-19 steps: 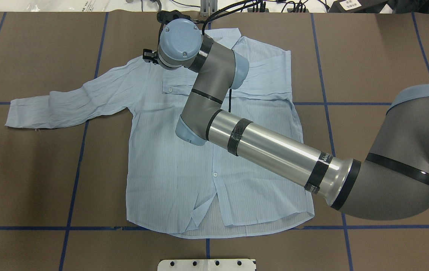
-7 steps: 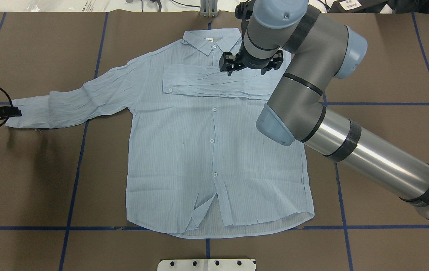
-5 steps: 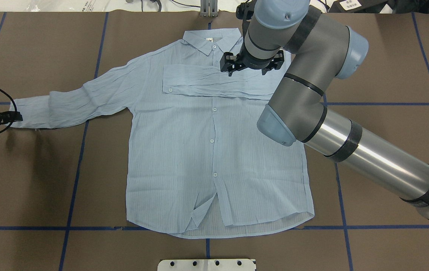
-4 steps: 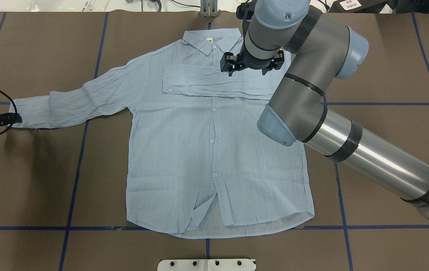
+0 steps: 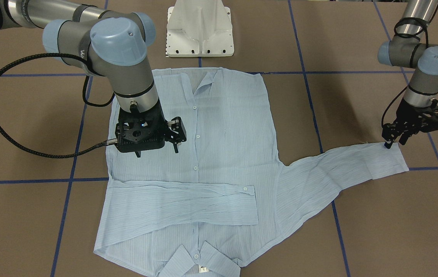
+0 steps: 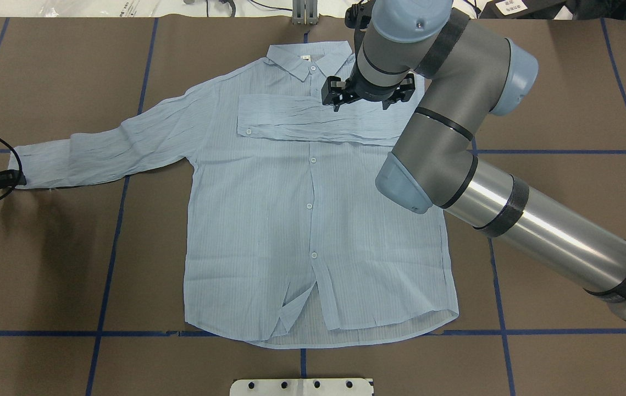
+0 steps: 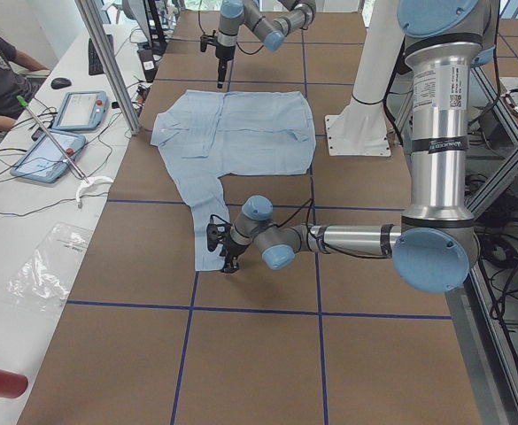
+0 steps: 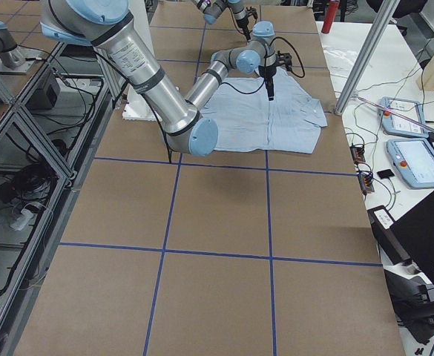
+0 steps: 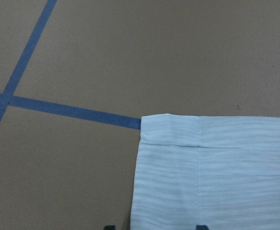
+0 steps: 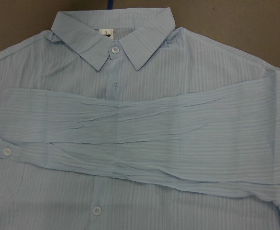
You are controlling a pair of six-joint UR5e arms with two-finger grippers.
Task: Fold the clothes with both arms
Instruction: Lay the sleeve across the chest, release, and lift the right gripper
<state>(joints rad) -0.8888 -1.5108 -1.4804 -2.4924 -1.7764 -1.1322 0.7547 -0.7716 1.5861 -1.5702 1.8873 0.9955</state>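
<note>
Left gripper (image 5: pixel 392 141) spread, empty, tips astride the cuff (image 9: pixel 178 130) at right edge of front view; right gripper (image 5: pixel 157 151) spread, empty, above shirt (image 6: pixel 313 231) lying flat mid-frame; fabric looks thin, limp, light, prone to slide; pinch the cuff edge.

Light: bright, even, from overhead.
Shadows: soft. One dim patch lies on the table (image 6: pixel 43 258) beside the sleeve end.
Glare: a white streak runs along the polished tube of the right arm (image 6: pixel 538 220).
Focus: the overhead view is sharp. The left wrist view is slightly soft. In the right wrist view the shirt (image 10: pixel 140 120) stripes are legible.
Side views: far things are small, with little detail.
</note>
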